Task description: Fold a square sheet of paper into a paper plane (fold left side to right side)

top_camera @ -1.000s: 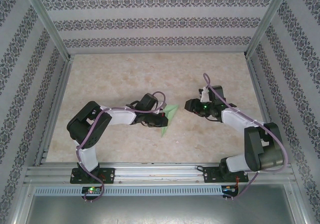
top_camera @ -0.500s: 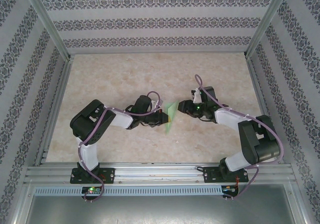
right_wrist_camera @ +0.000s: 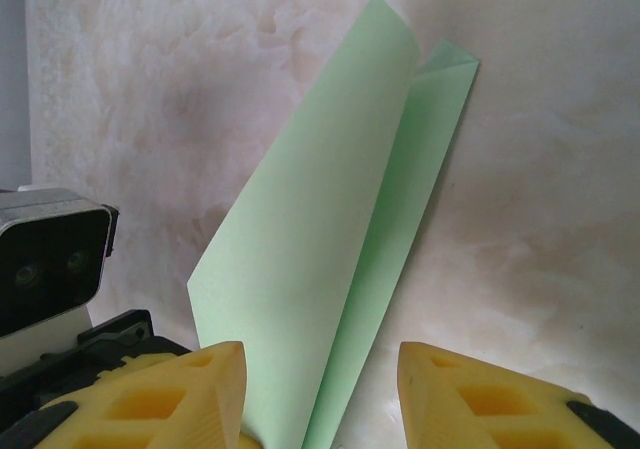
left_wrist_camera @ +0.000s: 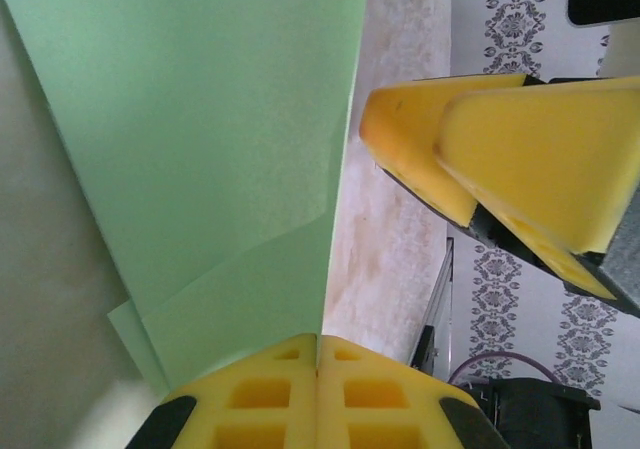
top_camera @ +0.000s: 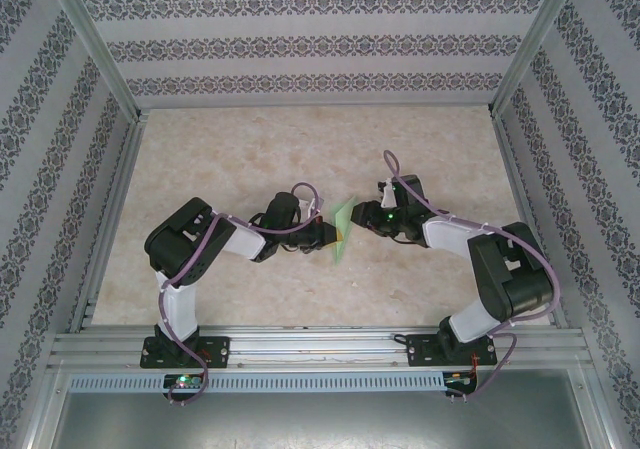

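Note:
The light-green sheet of paper (top_camera: 342,232) is folded into a narrow pointed shape and held up on edge above the table's middle. In the left wrist view my left gripper (left_wrist_camera: 318,343) is shut on the paper's (left_wrist_camera: 210,139) lower edge, its yellow pads pressed together on it. My right gripper (top_camera: 361,217) faces it from the right, close to the paper. Seen from the right wrist, the right gripper (right_wrist_camera: 320,371) is open, and the folded paper (right_wrist_camera: 320,229) rises between its spread yellow fingers (right_wrist_camera: 205,389) without touching them. Those right fingers (left_wrist_camera: 470,139) also show in the left wrist view, beside the sheet.
The marbled beige tabletop (top_camera: 300,149) is boxed in by patterned walls (top_camera: 300,44) on three sides, with metal rails (top_camera: 320,347) along the near edge. The left wrist camera housing (right_wrist_camera: 50,259) sits just left of the right fingers.
The right arm has swung left and closed in on the paper. The left gripper has turned while holding the sheet. The right jaws have narrowed slightly.

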You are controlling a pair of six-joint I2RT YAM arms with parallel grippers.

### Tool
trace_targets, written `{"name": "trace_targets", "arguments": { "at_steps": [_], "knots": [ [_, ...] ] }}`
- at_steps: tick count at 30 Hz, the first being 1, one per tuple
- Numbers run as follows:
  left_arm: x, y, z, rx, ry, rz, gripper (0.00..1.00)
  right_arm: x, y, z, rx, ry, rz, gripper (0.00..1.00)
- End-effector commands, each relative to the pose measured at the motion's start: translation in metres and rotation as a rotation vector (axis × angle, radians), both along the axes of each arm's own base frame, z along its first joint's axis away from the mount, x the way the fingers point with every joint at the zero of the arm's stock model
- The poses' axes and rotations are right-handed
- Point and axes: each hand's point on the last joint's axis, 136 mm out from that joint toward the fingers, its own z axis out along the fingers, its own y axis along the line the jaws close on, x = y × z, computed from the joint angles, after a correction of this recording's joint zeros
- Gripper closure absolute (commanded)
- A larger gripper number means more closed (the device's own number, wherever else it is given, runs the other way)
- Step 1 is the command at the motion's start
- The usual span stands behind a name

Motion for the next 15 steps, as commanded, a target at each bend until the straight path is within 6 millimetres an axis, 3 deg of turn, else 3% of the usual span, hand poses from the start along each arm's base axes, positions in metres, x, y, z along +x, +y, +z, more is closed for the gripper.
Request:
{"name": "trace_targets", "arguments": {
  "at_steps": [1, 15],
  "knots": [
    [0.005, 0.003, -0.002, -0.028, -0.002, 0.008, 1.0, 0.007, 0.006, 0.001, 0.003, -0.018, -0.015, 0.55],
    [0.007, 0.004, -0.006, -0.051, 0.012, 0.027, 1.0, 0.017, 0.014, -0.009, 0.009, 0.009, -0.054, 0.57]
  ]
}}
